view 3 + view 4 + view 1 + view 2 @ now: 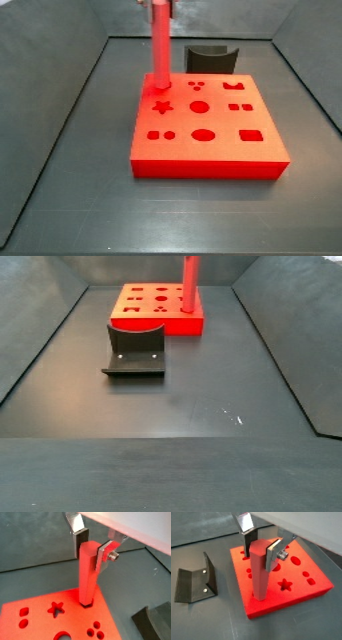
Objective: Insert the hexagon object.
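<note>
The tool point(93, 548) grips the upright hexagon object point(87, 574), its lower end just over a hole of the red block point(304, 587).

The gripper point(92, 548) shows best in both wrist views. It has two fingers point(80, 539), and each one is a flat silver plate. The plates are shiny and catch the light. On the inner side of each plate sits a dark pad point(250, 542). One finger has a round silver screw point(115, 556) sticking out of its side, at about 3 o'clock from the gripper's middle. The same screw point(282, 555) looks like a small grey knob. Above the fingers is a smooth white body point(133, 524) with a rounded edge. In both side views the gripper is too far up to see well.
</note>
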Controlling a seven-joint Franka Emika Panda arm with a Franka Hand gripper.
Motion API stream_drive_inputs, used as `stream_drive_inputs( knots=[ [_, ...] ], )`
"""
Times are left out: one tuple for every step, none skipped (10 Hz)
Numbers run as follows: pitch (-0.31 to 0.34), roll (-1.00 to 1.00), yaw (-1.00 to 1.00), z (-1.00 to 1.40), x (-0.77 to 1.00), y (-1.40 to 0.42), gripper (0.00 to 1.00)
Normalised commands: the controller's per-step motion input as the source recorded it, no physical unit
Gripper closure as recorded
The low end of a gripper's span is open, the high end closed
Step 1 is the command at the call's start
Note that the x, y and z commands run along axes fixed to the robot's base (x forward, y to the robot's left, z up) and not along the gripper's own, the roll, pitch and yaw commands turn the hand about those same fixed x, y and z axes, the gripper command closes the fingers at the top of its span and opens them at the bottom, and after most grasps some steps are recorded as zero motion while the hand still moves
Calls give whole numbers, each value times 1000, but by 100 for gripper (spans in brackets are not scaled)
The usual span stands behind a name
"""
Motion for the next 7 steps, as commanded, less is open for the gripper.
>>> stream_drive_inputs(
  knots=[
    [-63, 0, 46, -97, 380, 0, 100],
    [-19, 0, 14, -57, 117, 0, 100],
    [0, 6, 0, -66, 0, 0, 100],
    [0, 31, 0, -106, 0, 0, 100],
    [-26, 74, -80, -374, 0, 0, 100],
    [-40, 84, -129, -646, 40, -6, 100],
    [-54, 96, -143, -817, 54, -31, 100]
  ],
)
